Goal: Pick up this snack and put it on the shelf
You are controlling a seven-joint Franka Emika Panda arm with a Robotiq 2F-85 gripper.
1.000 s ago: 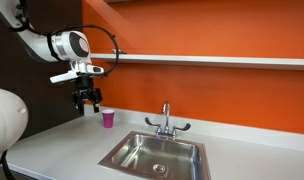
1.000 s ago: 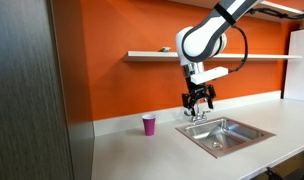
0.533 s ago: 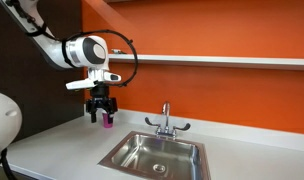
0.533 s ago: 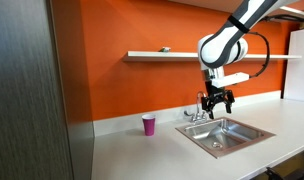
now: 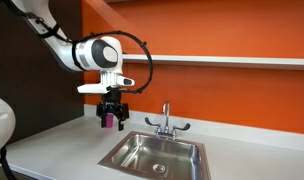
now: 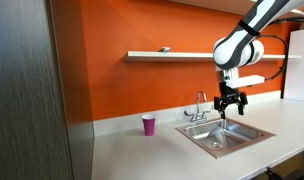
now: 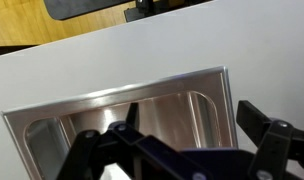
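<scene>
My gripper (image 5: 112, 122) hangs over the sink, open and empty, and shows in both exterior views (image 6: 228, 108). In the wrist view its two fingers (image 7: 192, 130) stand wide apart with only the steel basin between them. The shelf (image 6: 197, 56) is a long thin white ledge on the orange wall, also seen in an exterior view (image 5: 232, 61). A small flat greenish thing, the snack (image 6: 164, 49), lies on the shelf well to the side of the gripper; it is too small for detail.
A pink cup (image 6: 148, 124) stands on the pale grey countertop (image 6: 132, 150) and is partly hidden behind the gripper (image 5: 120, 120). A steel sink (image 5: 157, 155) with a faucet (image 5: 165, 120) sits in the counter. A dark panel (image 6: 27, 90) stands at one end.
The arm has swung sideways along the counter, from beside the pink cup to over the sink. The gripper stays open and empty.
</scene>
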